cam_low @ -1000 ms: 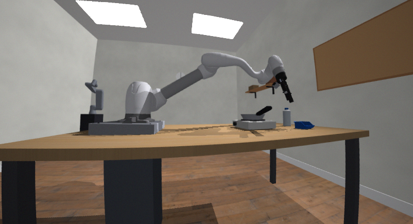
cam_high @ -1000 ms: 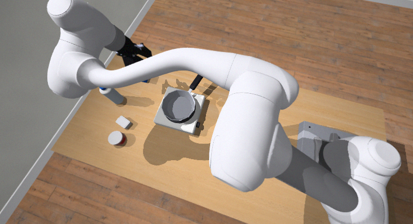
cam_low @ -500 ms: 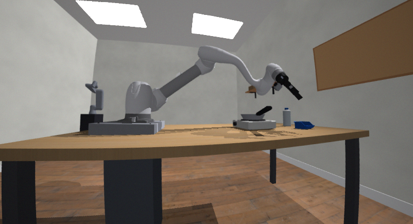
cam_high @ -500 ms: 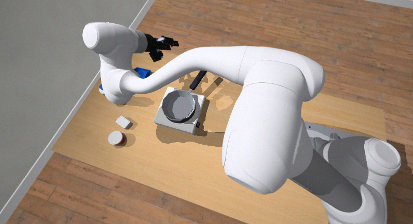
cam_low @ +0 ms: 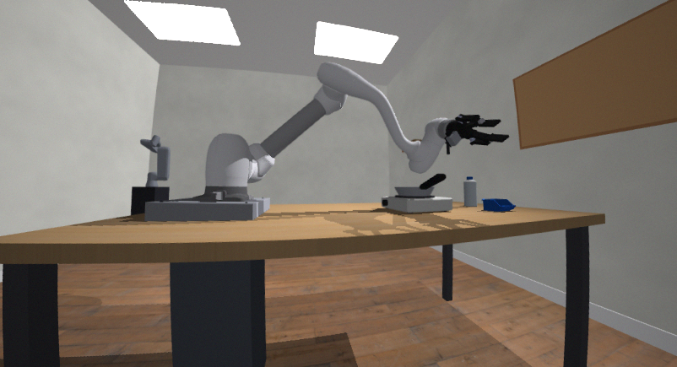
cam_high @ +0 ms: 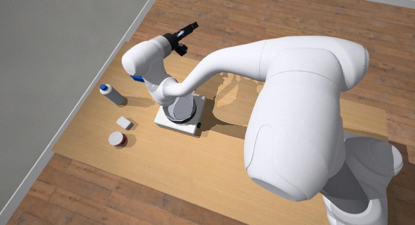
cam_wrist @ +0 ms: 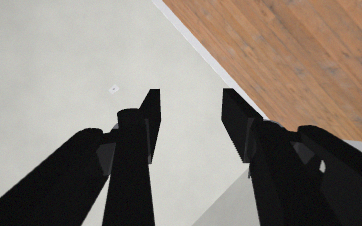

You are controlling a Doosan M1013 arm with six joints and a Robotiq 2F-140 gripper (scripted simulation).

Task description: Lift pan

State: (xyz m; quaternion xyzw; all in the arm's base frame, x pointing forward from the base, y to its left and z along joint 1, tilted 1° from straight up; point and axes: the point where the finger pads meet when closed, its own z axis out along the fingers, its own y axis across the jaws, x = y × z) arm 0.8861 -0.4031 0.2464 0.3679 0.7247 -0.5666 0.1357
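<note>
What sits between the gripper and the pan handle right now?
Nothing but air, per the exterior view: the gripper hangs partly open and empty, pointing sideways toward the wall, well above the pan handle, with no object between them.

A bare test room for a robot: grey plaster walls (cam_low: pixel 85 104), two flat white ceiling light panels (cam_low: pixel 182 22), a brown plank floor (cam_low: pixel 379 307), and a light wooden counter (cam_low: pixel 303 244) on dark legs, with the white arm's grey base plate (cam_low: pixel 156 212) near its left edge.
</note>
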